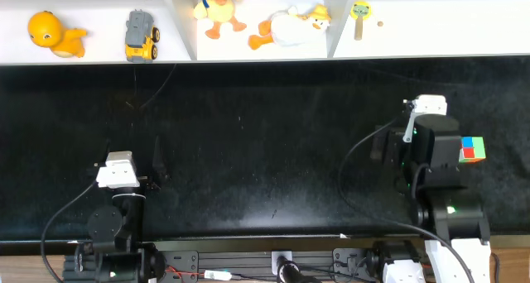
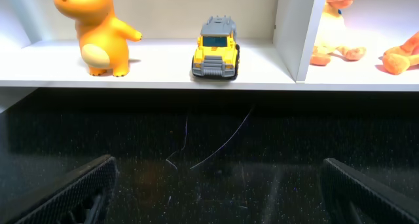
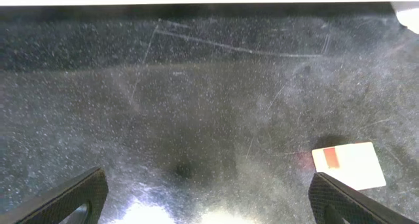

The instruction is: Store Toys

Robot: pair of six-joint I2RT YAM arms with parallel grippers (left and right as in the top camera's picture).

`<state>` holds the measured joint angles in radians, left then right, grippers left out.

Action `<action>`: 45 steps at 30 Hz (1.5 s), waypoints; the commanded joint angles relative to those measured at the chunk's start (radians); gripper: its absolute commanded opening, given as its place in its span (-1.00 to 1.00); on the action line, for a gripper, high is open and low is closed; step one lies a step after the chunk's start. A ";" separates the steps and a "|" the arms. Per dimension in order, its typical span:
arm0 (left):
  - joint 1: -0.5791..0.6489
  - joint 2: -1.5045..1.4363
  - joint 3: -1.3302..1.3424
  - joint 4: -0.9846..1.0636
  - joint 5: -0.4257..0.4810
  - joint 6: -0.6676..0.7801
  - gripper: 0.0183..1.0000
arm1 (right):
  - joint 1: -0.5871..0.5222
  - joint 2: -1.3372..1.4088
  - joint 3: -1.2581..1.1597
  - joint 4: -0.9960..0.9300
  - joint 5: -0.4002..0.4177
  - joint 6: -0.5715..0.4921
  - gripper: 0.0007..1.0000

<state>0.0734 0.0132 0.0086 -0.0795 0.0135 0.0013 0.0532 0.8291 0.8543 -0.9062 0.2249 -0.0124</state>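
Observation:
A multicoloured cube (image 1: 473,149) lies on the black table (image 1: 265,134), close beside the right arm (image 1: 432,151). In the right wrist view my right gripper (image 3: 208,179) is open over bare table, and a white-faced block with a red patch (image 3: 347,165) lies off to one side of its fingers. My left gripper (image 2: 217,168) is open low over the table and faces the shelf; the left arm (image 1: 118,171) stands at the front left. On the white shelf (image 1: 265,51) are an orange figure (image 2: 98,27), a yellow truck (image 2: 216,47) and plush ducks (image 1: 248,18).
White dividers (image 2: 291,34) split the shelf into compartments. A small toy (image 1: 360,14) sits in the right compartment. The shelf's front edge runs along the far side of the table. Cables trail near both arm bases.

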 commanded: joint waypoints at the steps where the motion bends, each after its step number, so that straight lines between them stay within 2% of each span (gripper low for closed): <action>1: -0.004 -0.010 0.000 -0.005 -0.008 -0.014 1.00 | -0.004 -0.018 -0.016 -0.003 0.000 -0.002 0.99; 4: -0.004 -0.010 0.000 -0.005 -0.008 -0.014 1.00 | -0.072 -0.019 -0.016 0.000 -0.085 0.001 0.99; 6: -0.004 -0.010 0.000 -0.005 -0.008 -0.014 1.00 | -0.157 -0.005 -0.016 0.021 -0.141 -0.048 1.00; 9: -0.004 -0.010 0.000 -0.005 -0.008 -0.014 1.00 | -0.317 0.020 -0.016 0.019 -0.147 -0.244 1.00; 11: -0.004 -0.010 0.000 -0.005 -0.008 -0.014 1.00 | -0.424 0.049 -0.016 0.023 -0.147 -0.316 0.96; 14: -0.004 -0.010 0.000 -0.005 -0.008 -0.014 1.00 | -0.554 0.114 -0.016 0.046 -0.148 -0.380 0.86; 19: -0.004 -0.010 0.000 -0.005 -0.008 -0.014 1.00 | -0.689 0.281 -0.016 0.162 -0.133 -0.399 0.93; 22: -0.004 -0.010 0.000 -0.005 -0.008 -0.014 1.00 | -0.724 0.396 -0.016 0.249 -0.087 -0.437 0.93; 26: -0.004 -0.010 0.000 -0.005 -0.008 -0.014 1.00 | -0.726 0.517 -0.016 0.299 -0.087 -0.513 0.92; 32: -0.004 -0.010 0.000 -0.005 -0.008 -0.014 1.00 | -0.727 0.636 -0.016 0.389 -0.087 -0.527 0.93; 39: -0.004 -0.010 0.000 -0.005 -0.008 -0.014 1.00 | -0.704 0.721 -0.016 0.415 -0.159 -0.549 0.92; 42: -0.004 -0.010 0.000 -0.005 -0.008 -0.014 1.00 | -0.687 0.731 -0.016 0.416 -0.171 -0.541 0.79; 45: -0.004 -0.010 0.000 -0.005 -0.008 -0.014 1.00 | -0.678 0.732 -0.016 0.415 -0.182 -0.541 0.56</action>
<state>0.0731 0.0132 0.0086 -0.0795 0.0132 0.0013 -0.6346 1.5589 0.8421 -0.4950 0.0757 -0.5583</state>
